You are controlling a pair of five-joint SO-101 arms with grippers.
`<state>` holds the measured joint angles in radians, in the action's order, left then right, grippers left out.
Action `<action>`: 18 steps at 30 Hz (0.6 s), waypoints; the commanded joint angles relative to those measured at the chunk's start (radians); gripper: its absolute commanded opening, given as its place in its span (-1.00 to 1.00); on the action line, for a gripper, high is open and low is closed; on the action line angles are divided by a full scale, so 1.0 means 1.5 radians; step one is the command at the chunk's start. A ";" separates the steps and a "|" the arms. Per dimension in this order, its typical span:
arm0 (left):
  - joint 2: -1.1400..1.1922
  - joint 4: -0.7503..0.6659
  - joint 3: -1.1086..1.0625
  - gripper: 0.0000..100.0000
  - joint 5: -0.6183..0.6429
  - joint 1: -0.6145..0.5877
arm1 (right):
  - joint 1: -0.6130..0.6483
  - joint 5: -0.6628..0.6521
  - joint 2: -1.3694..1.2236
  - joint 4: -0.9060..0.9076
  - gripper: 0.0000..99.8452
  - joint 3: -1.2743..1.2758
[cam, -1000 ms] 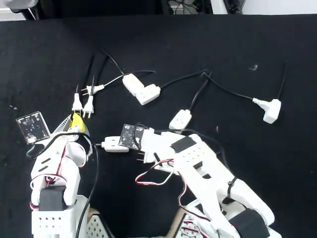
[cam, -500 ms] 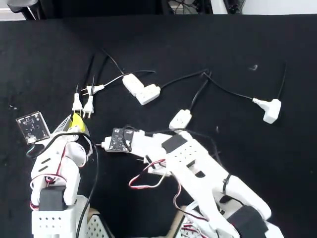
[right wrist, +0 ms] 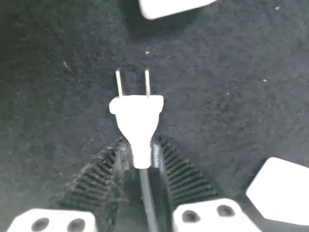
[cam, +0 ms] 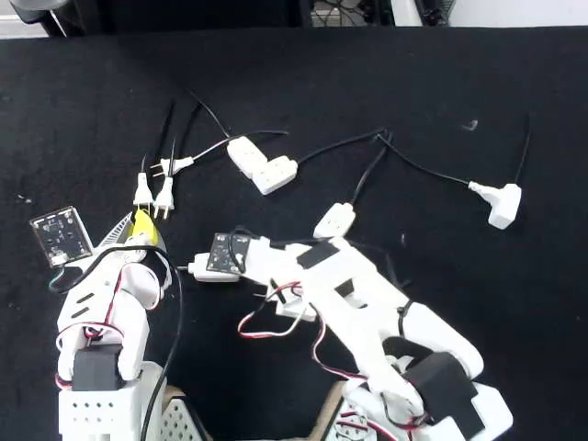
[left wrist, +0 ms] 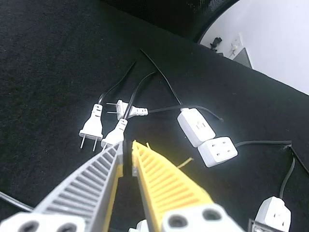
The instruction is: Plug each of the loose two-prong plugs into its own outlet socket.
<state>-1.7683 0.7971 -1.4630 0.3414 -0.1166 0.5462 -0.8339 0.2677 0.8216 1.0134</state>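
Two-prong plug [right wrist: 137, 116] sits clamped by its neck between the ridged fingers of the right gripper [right wrist: 140, 143], prongs pointing away from the wrist over the black table [right wrist: 58, 96]. What runs back from the plug between the fingers is a cord. Ahead of the prongs lies the edge of a white socket block [right wrist: 169, 6], cut off by the frame. A second white block [right wrist: 282, 191] is cropped at the corner, its face unseen.

From above, the right arm hides that gripper and the held plug. It also covers part of a white socket [cam: 204, 269] on the table.

The left gripper [left wrist: 126, 147] has its grey and yellow fingers drawn nearly together, a thin dark slit between them and nothing visibly gripped. Its tips rest just short of a loose plug [left wrist: 91, 128] and a second loose plug [left wrist: 116, 135] lying side by side. A third plug [left wrist: 123, 107] lies just beyond them.

Further off, a twin socket [left wrist: 195, 126] touches a neighbouring socket [left wrist: 217, 151]. At the far right, a white angled fitting [cam: 501, 204] ends a cord; whether it is a plug or a socket is hard to make out.
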 commanded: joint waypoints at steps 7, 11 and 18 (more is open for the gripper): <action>0.002 -0.013 0.011 -0.90 0.005 -0.002 | -0.015 -0.010 0.210 0.158 -0.98 -0.047; 0.002 -0.012 0.014 -0.90 0.005 -0.002 | -0.015 -0.005 0.289 0.191 -0.98 -0.064; 0.040 0.015 0.087 -0.90 0.004 0.021 | -0.019 0.086 0.328 0.080 -0.98 -0.063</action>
<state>-1.7499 0.8032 -1.4308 0.3414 -0.1166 0.5432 -0.7633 0.7204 1.0211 0.9735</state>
